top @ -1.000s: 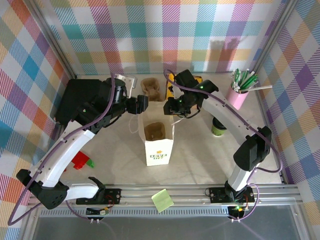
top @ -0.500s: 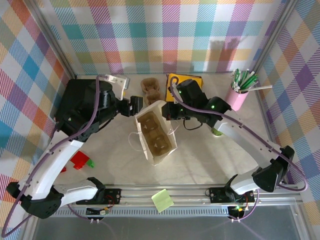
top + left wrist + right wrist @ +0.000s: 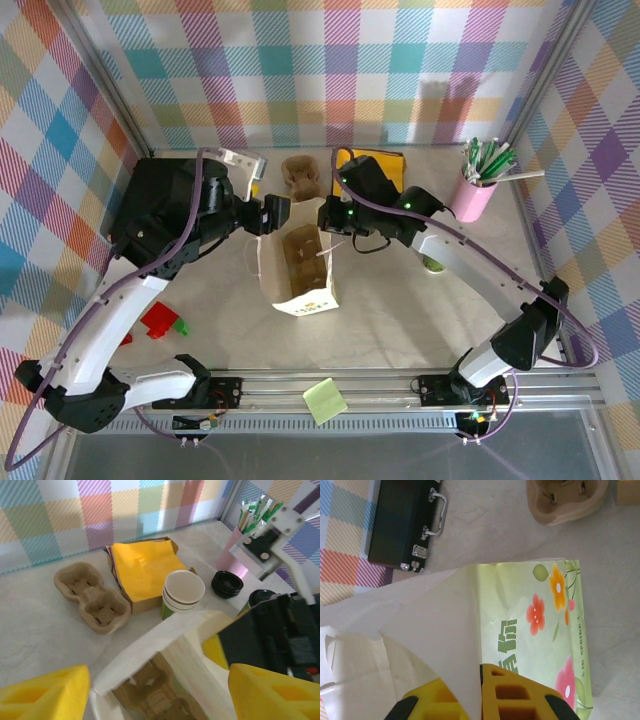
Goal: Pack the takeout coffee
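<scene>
A white paper bag [image 3: 300, 285] with a flower print [image 3: 535, 625] stands mid-table with its mouth open. A brown cup carrier [image 3: 150, 690] sits inside it. My right gripper [image 3: 481, 692] is shut on the bag's right rim, and it sits at the bag's far right corner [image 3: 328, 217]. My left gripper [image 3: 160, 700] is open, its yellow fingertips [image 3: 45, 695] spread either side of the bag's mouth, at the far left corner [image 3: 272, 213]. A stack of empty paper cups, white with green lower parts, stands behind the bag next to the napkins.
A spare cup carrier [image 3: 92, 597] and yellow napkins [image 3: 145, 567] lie at the back. The pink cup of straws [image 3: 475, 190] and black lids [image 3: 227, 583] are far right. A green cup [image 3: 434, 263] peeks from behind the right arm. A black case [image 3: 402, 522] sits left.
The right gripper has shut on the bag's rim. The bag tilted and moved left and back, and now stands more upright. Both arms shifted with it.
</scene>
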Tool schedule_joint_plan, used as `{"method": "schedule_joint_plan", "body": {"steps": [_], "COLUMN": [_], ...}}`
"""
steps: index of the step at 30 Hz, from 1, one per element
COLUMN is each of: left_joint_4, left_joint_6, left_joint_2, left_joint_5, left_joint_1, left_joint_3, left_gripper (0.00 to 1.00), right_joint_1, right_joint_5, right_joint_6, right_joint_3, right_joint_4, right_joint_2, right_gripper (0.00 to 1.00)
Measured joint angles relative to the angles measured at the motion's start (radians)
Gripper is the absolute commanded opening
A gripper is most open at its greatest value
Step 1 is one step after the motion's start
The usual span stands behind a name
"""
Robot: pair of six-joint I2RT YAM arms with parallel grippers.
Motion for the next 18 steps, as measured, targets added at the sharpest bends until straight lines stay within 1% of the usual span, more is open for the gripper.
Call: {"method": "schedule_joint_plan", "body": {"steps": [3, 7, 11, 13, 18], "left_joint_4": [-0.031, -0.087, -0.167, -0.217, -0.326], "left_joint_6": [-0.032, -0.107, -0.192, -0.24, -0.354], "left_joint_2": [0.016, 0.033, 0.083, 0.119, 0.202], "left_joint_5": [0.023, 0.043, 0.044, 0.036, -0.016], "left_joint_1": [0.0, -0.004, -0.03, -0.058, -0.157], "left_joint_3": [0.016, 0.03, 0.081, 0.113, 0.149], "left_gripper": [0.66, 0.6, 0.5, 0.43, 0.32], "right_joint_1": [-0.01, -0.017, -0.019, -0.019, -0.019], "right_joint_5": [-0.005, -0.018, -0.023, -0.026, -0.027], "right_joint_6": [0.079, 0.176, 0.248, 0.276, 0.319], "right_joint_3": [0.0, -0.028, -0.066, -0.086, -0.138], "right_joint_4": [-0.006, 0.011, 0.03, 0.046, 0.072], "right_joint_2": [0.014, 0.015, 0.015, 0.014, -0.003], "right_gripper": [0.07, 0.07, 0.09, 0.09, 0.09]}}
